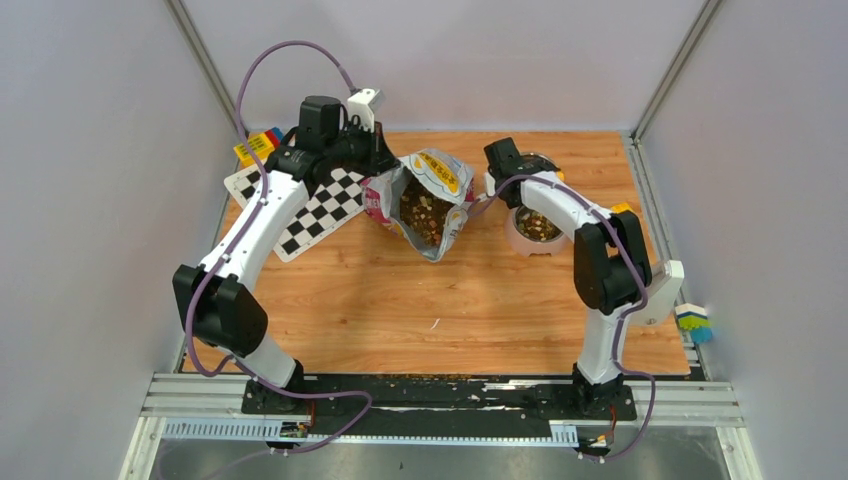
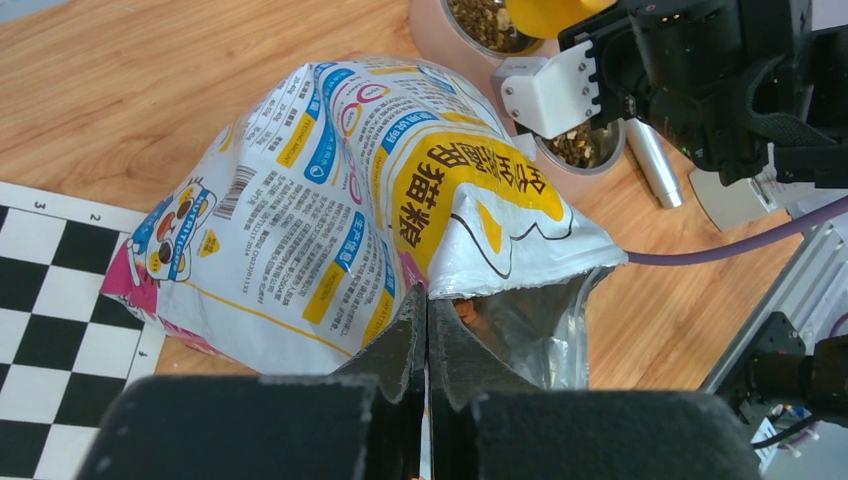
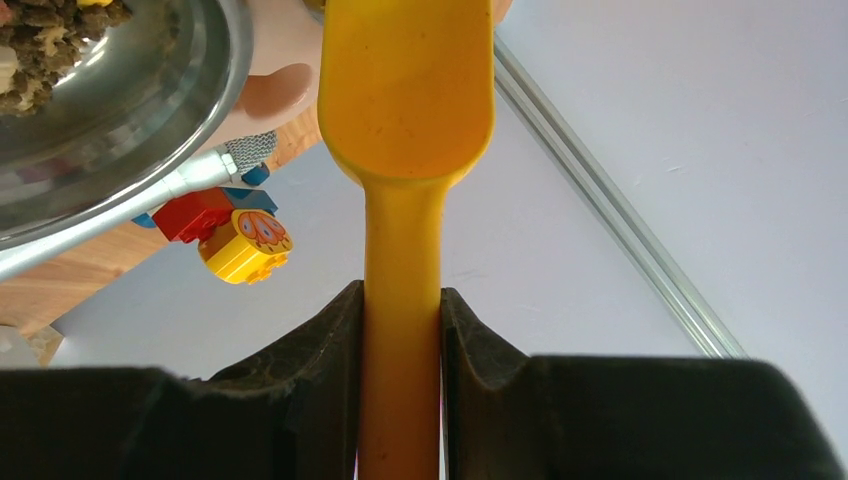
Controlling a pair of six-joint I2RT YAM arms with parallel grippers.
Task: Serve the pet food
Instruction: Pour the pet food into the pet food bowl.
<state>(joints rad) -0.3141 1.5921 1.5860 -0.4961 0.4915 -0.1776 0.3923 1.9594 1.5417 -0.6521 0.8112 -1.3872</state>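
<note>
Over on the right of the desk (image 1: 400,320), the yellow scoop (image 3: 408,90) is pinched by its handle in the right end effector (image 3: 400,300), long axis pointed straight out, tip right by the steel bowl (image 3: 150,110) (some pet food (image 1: 538,226) is heaped in it). More is seen inside the bag (image 2: 330,200) just left of that arm, its rim clamped by the pressed-together left end effector (image 2: 427,330), so another scoopful would probably be fetched leftward.

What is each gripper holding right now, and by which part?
The left gripper pinches the cat-food bag by the rim of its open mouth. The right gripper clamps the yellow scoop by its handle.
</note>
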